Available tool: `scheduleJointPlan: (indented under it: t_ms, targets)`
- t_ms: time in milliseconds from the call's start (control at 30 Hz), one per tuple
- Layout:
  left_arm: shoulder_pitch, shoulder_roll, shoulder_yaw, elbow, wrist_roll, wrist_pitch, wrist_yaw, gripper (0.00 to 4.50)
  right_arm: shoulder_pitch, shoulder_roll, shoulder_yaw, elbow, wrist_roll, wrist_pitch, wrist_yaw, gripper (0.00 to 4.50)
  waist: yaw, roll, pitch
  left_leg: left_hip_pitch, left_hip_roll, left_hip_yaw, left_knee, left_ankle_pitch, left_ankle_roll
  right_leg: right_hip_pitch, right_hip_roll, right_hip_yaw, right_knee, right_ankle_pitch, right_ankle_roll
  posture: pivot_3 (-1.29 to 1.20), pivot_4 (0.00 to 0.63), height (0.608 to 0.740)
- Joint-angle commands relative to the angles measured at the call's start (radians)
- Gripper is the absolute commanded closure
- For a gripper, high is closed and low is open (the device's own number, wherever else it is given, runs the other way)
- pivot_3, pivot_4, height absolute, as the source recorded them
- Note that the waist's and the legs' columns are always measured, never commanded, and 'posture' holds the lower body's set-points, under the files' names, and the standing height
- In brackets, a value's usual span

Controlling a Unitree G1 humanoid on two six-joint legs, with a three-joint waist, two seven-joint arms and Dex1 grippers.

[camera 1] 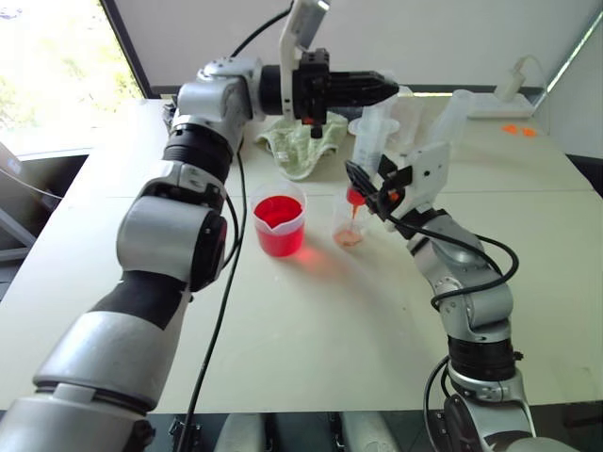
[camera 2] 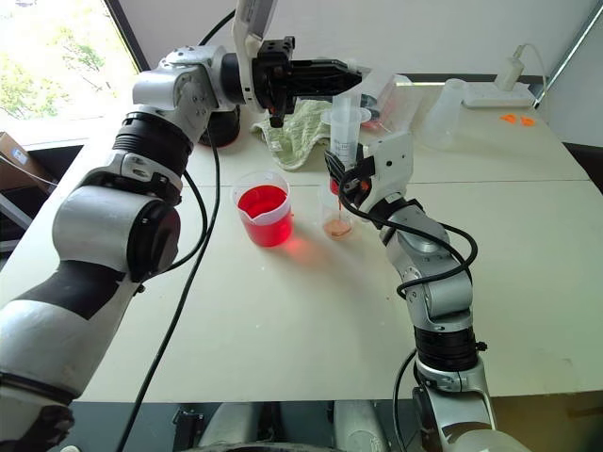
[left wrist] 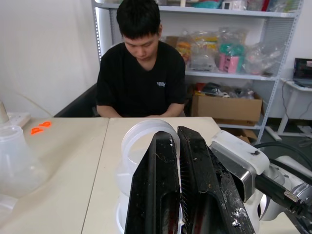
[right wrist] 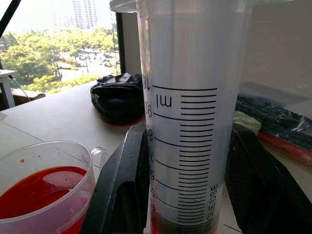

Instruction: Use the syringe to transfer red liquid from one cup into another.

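The right gripper (camera 2: 350, 181) is clamped around the barrel of the syringe (camera 2: 345, 122), which stands upright with its orange-red tip right over the narrower cup (camera 2: 336, 221). A thin bit of red liquid (camera 2: 335, 227) sits at that cup's bottom. The left gripper (camera 1: 382, 88) is up at the plunger end with its fingers pressed together, though I can't make out how it actually grips the ring, since the black fingers cover it. The wide spouted beaker (camera 1: 279, 219) just beside the cup is more than half full of red. Behind them is a crumpled towel (camera 1: 306, 146), partly hidden by the arm. It's all on a pale table (camera 1: 311, 330), with a window on one side and a person (left wrist: 140, 68) seated across the table.
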Motion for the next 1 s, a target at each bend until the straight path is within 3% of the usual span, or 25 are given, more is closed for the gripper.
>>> scheduleJointPlan:
  t_ms: [33,1000]
  targets:
    - [-0.007,-0.016,-0.01,-0.017,0.016,-0.003,-0.026,4.46,-0.026,0.007,-0.011,-0.037,0.007,-0.037,0.001,2.96,0.0,0.0,0.0,0.0,0.0,0.0,0.0,0.0,0.0,0.0,0.0,0.0,0.0,0.0,0.0,0.0,0.15,0.711]
    - [0.08,-0.023,-0.024,-0.07,0.049,0.013,-0.037,4.46,-0.05,-0.002,-0.033,-0.052,0.011,-0.031,-0.006,2.96,0.001,0.0,0.0,0.0,0.0,0.0,0.0,0.0,0.0,0.0,0.0,0.0,0.0,0.0,0.0,0.0,0.15,0.711]
